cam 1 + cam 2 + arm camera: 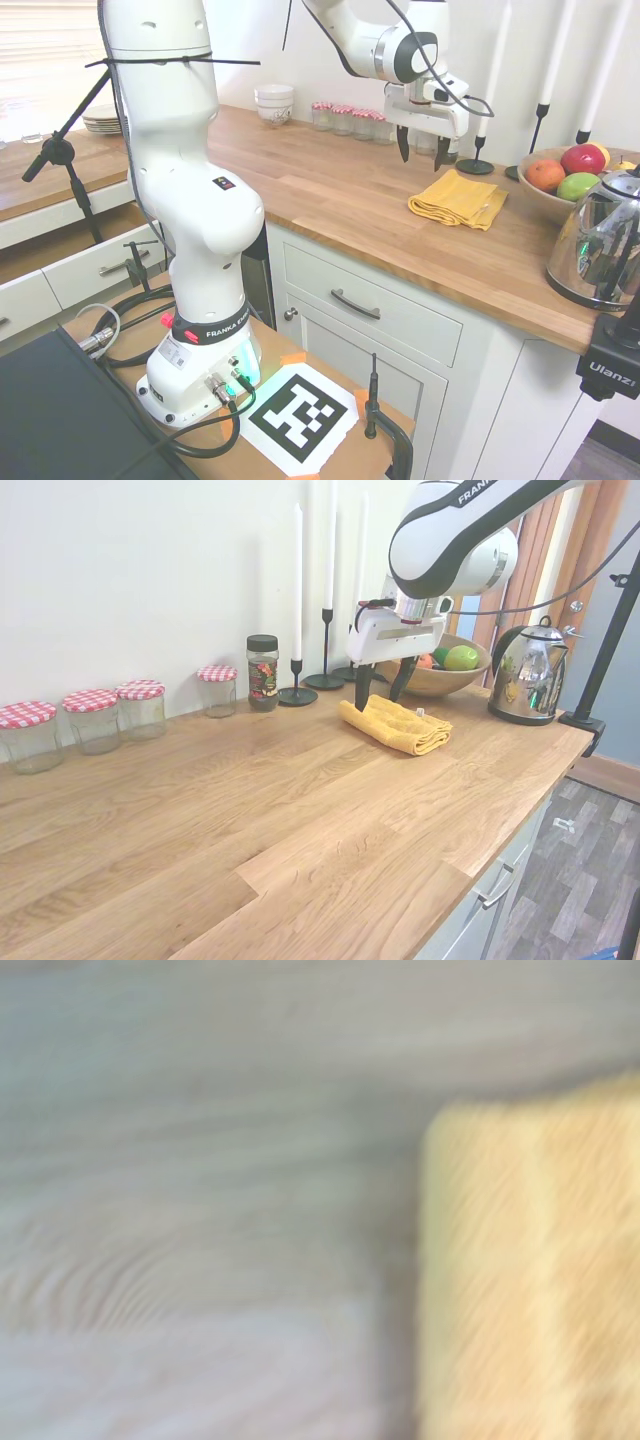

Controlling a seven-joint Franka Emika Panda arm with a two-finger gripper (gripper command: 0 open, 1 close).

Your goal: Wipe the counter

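One folded yellow cloth lies on the counter, nearer its back edge than its front, toward the end where the kettle and fruit bowl stand. By the cloth's jar-side edge the gripper hangs with its two fingers spread apart and nothing between them.

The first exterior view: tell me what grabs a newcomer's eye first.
The big white arm fills the left foreground, its end effector open in the air just above the counter. Below and slightly right of it lies a folded yellow cloth, the brightest thing on the wood. At the far right stand a fruit bowl and a shiny kettle.
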